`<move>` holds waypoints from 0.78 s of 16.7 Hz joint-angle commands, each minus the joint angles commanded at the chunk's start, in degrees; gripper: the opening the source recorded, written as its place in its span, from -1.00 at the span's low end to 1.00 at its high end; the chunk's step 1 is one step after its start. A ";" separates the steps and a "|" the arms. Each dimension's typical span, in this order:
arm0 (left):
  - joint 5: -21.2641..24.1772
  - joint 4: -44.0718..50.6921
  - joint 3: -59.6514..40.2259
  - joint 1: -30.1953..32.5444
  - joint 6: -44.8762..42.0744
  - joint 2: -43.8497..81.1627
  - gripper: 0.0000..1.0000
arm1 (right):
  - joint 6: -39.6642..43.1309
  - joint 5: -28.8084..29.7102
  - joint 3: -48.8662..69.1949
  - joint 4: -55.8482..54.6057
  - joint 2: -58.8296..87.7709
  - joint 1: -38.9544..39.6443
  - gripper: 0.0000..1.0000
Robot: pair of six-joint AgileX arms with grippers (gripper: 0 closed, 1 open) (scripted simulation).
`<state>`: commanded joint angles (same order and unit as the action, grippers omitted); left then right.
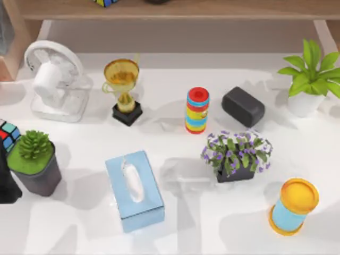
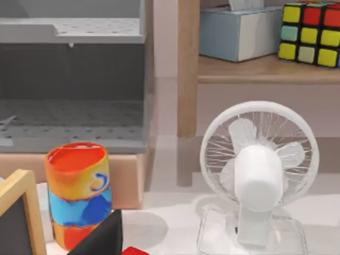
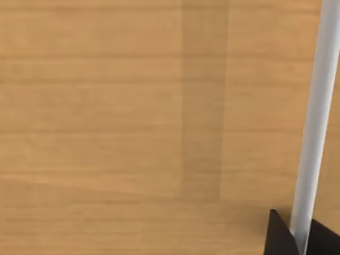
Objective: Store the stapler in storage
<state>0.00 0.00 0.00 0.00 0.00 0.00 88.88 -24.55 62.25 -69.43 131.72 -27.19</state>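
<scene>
Left gripper point(image 2: 103, 239): a dark wedge at the lower edge of the left wrist view, grip state impossible to tell. Just beside it, touching or nearly so, a sliver of the small glossy red stapler point(image 2: 135, 251), cut off by the edge. Beyond, an orange, blue and red printed can point(image 2: 78, 194) next to a wood-framed dark board point(image 2: 18, 218). Behind those, a grey open storage unit with perforated shelves point(image 2: 71, 79). Off to the side, a white desk fan point(image 2: 260, 175) in front of a wooden shelf point(image 2: 265, 69) carrying a light blue tissue box point(image 2: 239, 32) and a colourful puzzle cube point(image 2: 311, 32).

From above, left arm point(image 1: 6, 183) dark at the table's left edge, beside a green succulent in a dark pot point(image 1: 36, 162). Further out on the white table point(image 1: 175, 234): a gold trophy point(image 1: 123, 90), a stack of coloured rings point(image 1: 197, 110), a dark grey rounded block point(image 1: 243, 106), purple flowers in a dark planter point(image 1: 236, 154) and a blue-and-yellow cylinder point(image 1: 293, 206).

Right gripper point(image 3: 289, 239): dark tips close against a light wooden surface point(image 3: 133, 117), a white bar point(image 3: 313, 117) running past; grip state impossible to tell.
</scene>
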 joint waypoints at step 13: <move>0.00 0.00 0.00 0.00 0.00 0.00 1.00 | -0.03 2.44 9.67 5.66 4.25 2.18 -0.40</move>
<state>0.00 0.00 0.00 0.00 0.00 0.00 88.85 -22.12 71.92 -63.77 135.97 -25.01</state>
